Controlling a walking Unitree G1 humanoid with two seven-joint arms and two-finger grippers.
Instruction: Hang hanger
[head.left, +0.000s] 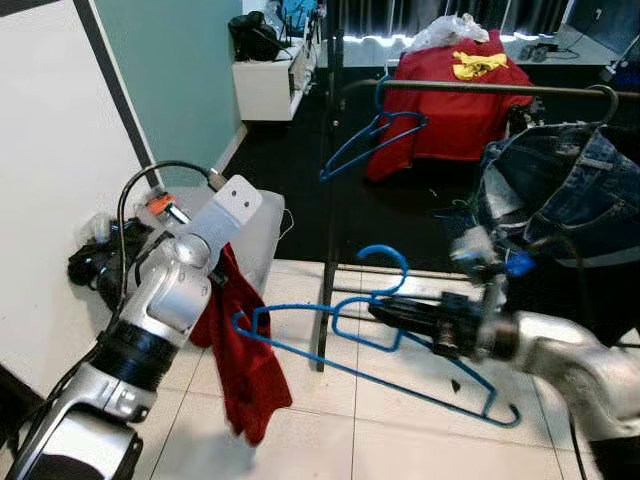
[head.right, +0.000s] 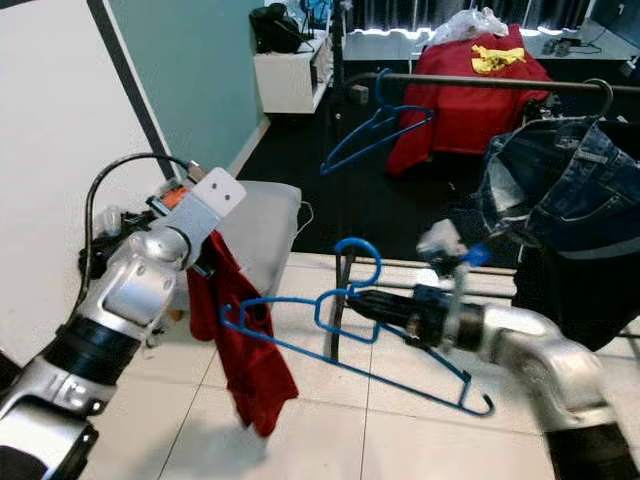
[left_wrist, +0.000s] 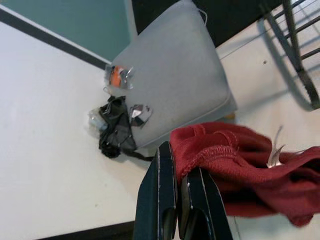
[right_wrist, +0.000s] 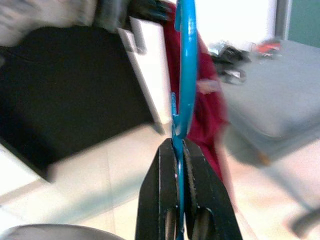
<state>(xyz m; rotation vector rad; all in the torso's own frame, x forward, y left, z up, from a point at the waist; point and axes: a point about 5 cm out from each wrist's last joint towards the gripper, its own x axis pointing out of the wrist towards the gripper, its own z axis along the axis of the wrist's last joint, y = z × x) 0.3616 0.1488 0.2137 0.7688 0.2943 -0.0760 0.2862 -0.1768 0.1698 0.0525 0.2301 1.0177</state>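
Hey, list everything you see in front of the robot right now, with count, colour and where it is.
Hanger held: one, blue, low in the middle, above the tiled floor.
Hanger on rail: one, blue, hooked on the dark clothes rail.
Red cloth: one, dark red, hanging from the left end effector.
Jeans: one, blue denim, hanging on the rail at right.
Red cover with yellow item: one, far behind the rail.
Grey cushion: one, on the floor by the white wall.
Black cable bundle: one, beside the cushion.
White cabinet: one, far left at the back.
Left end effector: shut on the red cloth.
Right end effector: shut on the held hanger.
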